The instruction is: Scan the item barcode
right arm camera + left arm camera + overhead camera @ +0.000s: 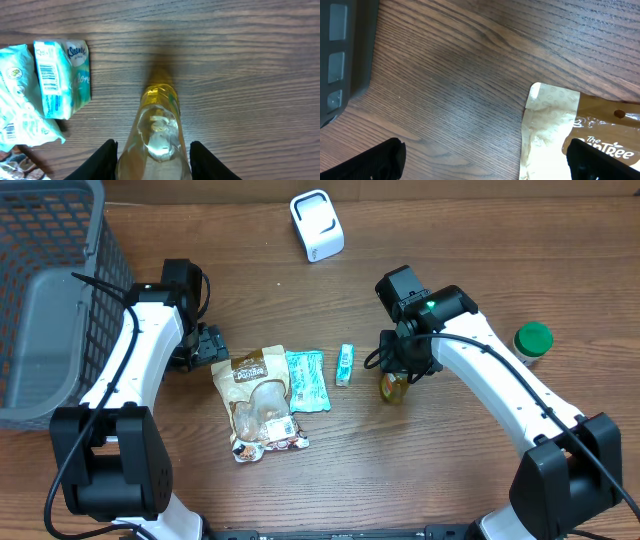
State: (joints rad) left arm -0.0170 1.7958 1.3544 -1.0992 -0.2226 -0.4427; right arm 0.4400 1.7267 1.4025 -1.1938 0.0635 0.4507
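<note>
Nearest the right wrist camera is a yellow bottle (159,130) of clear liquid, sitting between the 2 fingers of the right claw (153,150). Both fingers (107,162) lie flush against its sides, so the claw is closed around the bottle. It rests on the wooden table (480,240), right of centre, with bare wood ahead of it and to its right.

To its left, apart from it, lies a small tissue pack (62,77) with its barcode facing up. Just left of that is a teal wipes packet (20,110), the 2 nearly edge to edge.

From overhead, a snack bag (258,400) lies left of the wipes. The left claw (490,165) hangs low at the bag's upper left corner, spread wide and holding nothing. Its right finger (605,162) is over the bag's edge and its left finger over bare wood.

A grey basket (40,300) fills the far left edge of the table, close to the left arm. A white scanner (316,225) stands at the far edge, well apart from the bottle, with open table between them. A green-capped jar (532,340) sits near the right edge.
</note>
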